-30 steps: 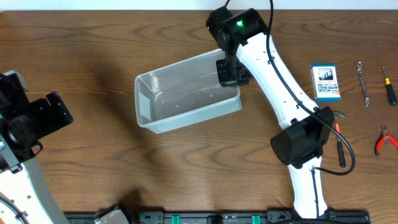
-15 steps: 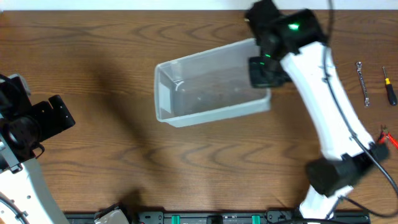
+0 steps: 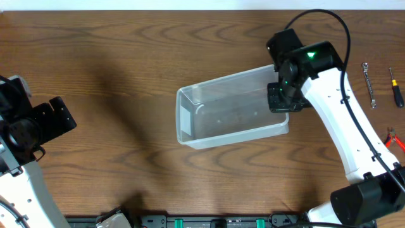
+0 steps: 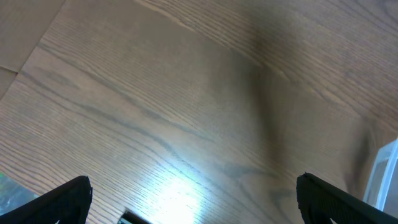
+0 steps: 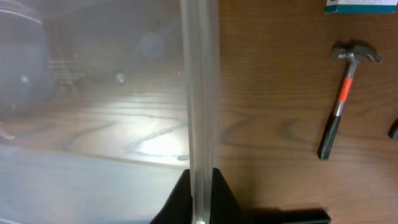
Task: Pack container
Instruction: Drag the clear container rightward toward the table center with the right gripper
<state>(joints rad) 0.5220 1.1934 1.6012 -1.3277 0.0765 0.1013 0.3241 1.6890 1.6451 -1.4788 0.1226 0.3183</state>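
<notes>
The clear plastic container hangs empty above the wooden table, right of centre. My right gripper is shut on the rim of its right end wall; in the right wrist view the clear wall runs up between the two black fingers. My left gripper is open and empty over bare table at the far left, its fingertips at the bottom corners of the left wrist view. An edge of the container shows at the right side of that view.
A wrench, a screwdriver and red pliers lie at the table's right edge. A hammer with an orange-and-black handle and a corner of a blue-and-white box show in the right wrist view.
My right gripper has carried the container to the right and slightly toward the front above the table. My right arm now covers the blue-and-white box and the hammer overhead. The left arm has not moved.
</notes>
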